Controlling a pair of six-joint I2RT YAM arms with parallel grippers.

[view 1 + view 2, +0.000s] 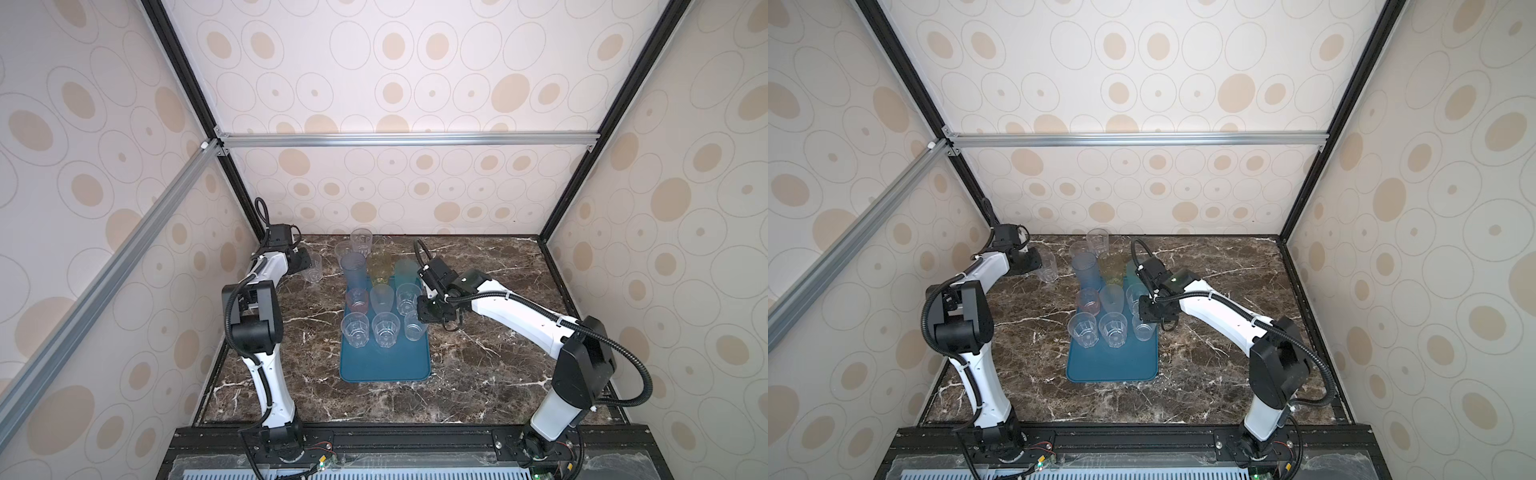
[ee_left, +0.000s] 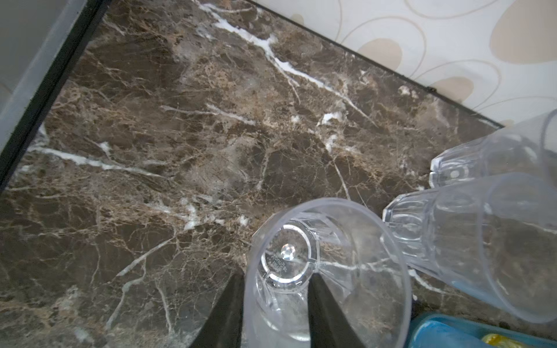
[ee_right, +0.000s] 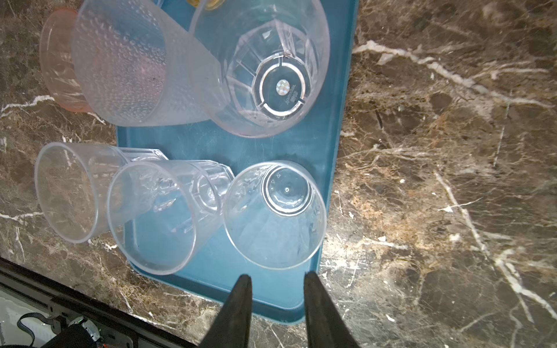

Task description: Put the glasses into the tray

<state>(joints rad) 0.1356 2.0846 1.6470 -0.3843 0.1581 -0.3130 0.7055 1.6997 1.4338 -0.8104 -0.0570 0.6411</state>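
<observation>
Straddling a glass (image 2: 346, 241) rim, left pincer (image 2: 277, 272) stands narrow; right pincer (image 3: 277, 274), narrow, empty, overhangs tray (image 3: 331, 144) edge.

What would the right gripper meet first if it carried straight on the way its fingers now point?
Most likely the small clear smooth plastic tumbler standing on the flat teal-blue plastic tray; the open right gripper aims at it with nothing between, though depth is unclear.

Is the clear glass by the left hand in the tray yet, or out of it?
Out. The clear glass sits upright with its base on bare marble, left of the tray, apart from its rim.
</observation>
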